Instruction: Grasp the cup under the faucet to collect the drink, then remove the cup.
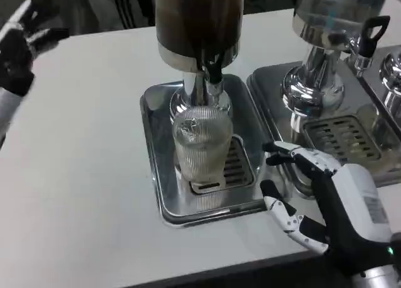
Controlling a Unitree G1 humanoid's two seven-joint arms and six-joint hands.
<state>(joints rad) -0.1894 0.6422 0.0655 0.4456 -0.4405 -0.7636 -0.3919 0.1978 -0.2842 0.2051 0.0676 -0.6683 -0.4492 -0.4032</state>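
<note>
A: Right hand (pixel 326 197) is spread open at the drip tray's (pixel 153 175) right edge, holding nothing. Left hand (pixel 22 41) is up top-left — blurry, can't tell.

B: The cup (pixel 199 144)?

A: Ribbed glass on the tray under the faucet (pixel 214 72) — contents unclear.

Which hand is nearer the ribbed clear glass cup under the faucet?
Right. The right hand hovers open just beside the ribbed clear glass cup, near the drip tray's edge; the left hand is raised far off at the table's far left.
</note>
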